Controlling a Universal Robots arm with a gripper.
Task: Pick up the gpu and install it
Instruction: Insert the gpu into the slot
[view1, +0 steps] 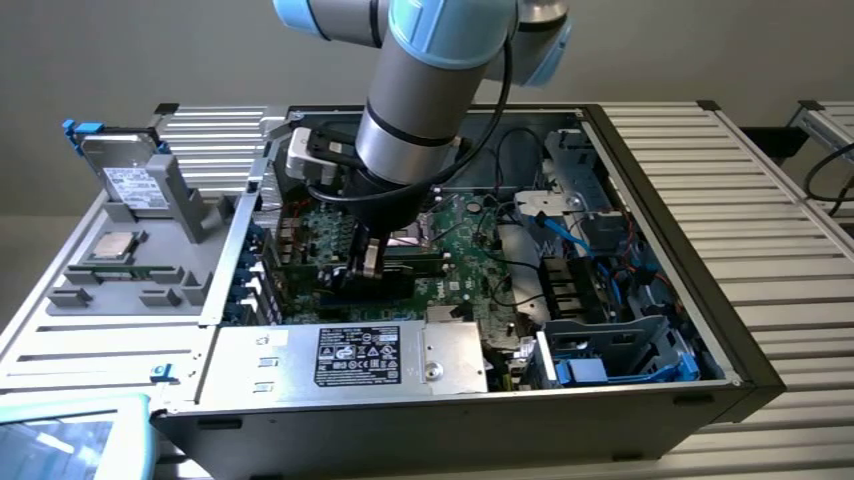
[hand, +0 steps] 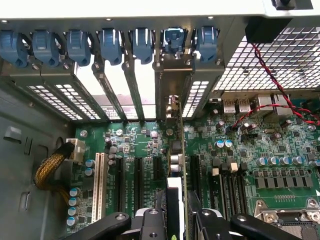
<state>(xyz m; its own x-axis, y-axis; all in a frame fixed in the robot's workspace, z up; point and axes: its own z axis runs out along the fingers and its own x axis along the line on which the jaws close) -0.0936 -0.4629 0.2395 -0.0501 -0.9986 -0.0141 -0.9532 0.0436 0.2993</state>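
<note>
The gpu is seen edge-on in the wrist view, a thin card standing upright over the green motherboard. It lines up with a black expansion slot, and its metal bracket sits at the case's rear openings. My gripper is shut on the card, one black finger on each side. In the exterior view the gripper reaches down into the open computer case, low over the motherboard.
Blue retention clips line the rear slot covers. A white slot and black slots lie beside the card. A yellow cable bundle, red-black wires and the CPU socket are nearby. A power supply sits at the case's rear.
</note>
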